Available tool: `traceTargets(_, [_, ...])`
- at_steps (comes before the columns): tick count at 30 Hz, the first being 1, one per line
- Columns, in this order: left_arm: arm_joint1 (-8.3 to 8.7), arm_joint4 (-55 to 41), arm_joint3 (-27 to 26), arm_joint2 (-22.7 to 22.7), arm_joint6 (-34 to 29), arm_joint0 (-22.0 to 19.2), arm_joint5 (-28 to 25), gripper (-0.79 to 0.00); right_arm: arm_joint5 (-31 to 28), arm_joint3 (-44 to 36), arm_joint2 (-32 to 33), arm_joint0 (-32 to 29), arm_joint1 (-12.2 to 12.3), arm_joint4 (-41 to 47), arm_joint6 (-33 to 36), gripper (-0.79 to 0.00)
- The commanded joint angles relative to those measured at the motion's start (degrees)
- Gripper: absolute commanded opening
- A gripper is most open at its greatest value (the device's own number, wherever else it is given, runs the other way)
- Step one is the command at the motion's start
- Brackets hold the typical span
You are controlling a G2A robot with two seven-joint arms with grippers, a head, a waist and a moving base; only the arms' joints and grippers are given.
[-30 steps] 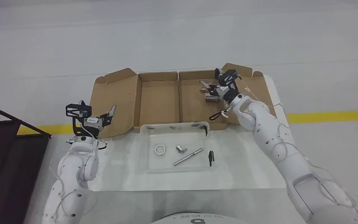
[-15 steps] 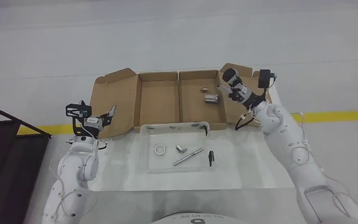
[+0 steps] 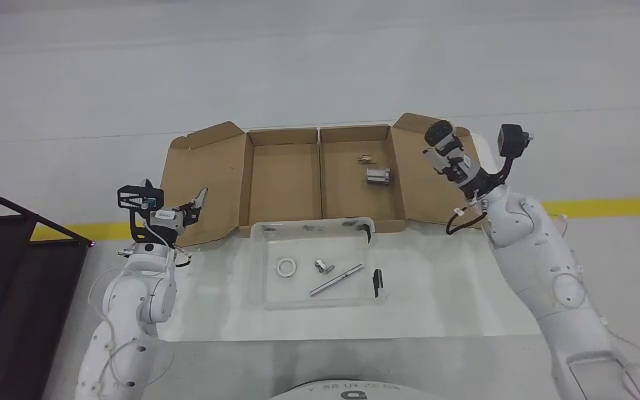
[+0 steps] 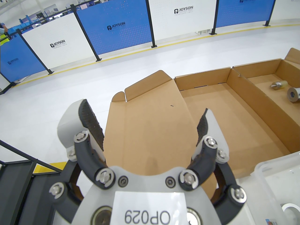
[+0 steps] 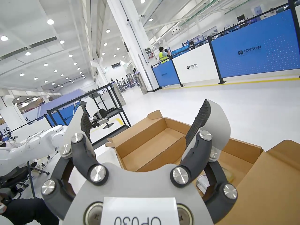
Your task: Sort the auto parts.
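Right gripper [image 5: 145, 108]: jaws released, empty, above brown cardboard box [image 3: 285, 190] flap. Left gripper [image 4: 144, 108]: likewise released. Next, probably: pick from clear plastic tray [image 3: 300, 292].

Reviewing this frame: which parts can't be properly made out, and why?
Top view: black piece in the tray, too small to identify.
Left wrist view: ring and metal cylinder, cut off by the picture's edge.
Right wrist view: that cylinder, mostly hidden behind the right gripper and its finger.
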Motion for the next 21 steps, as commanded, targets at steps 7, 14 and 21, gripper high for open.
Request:
traceTargets(7, [0.00, 0.0, 0.0, 0.0, 0.0, 0.0, 0.0, 0.000, 0.0, 0.0, 0.0, 0.0, 0.0, 0.0, 0.0, 0.000])
traceTargets(14, [0.00, 0.0, 0.0, 0.0, 0.0, 0.0, 0.0, 0.000, 0.0, 0.0, 0.0, 0.0, 0.0, 0.0, 0.0, 0.000])
traceTargets(21, [0.26, 10.6, -6.5, 6.2, -1.0, 3.2, -8.3, 0.000, 0.0, 0.0, 0.0, 0.0, 0.0, 0.0, 0.0, 0.000])
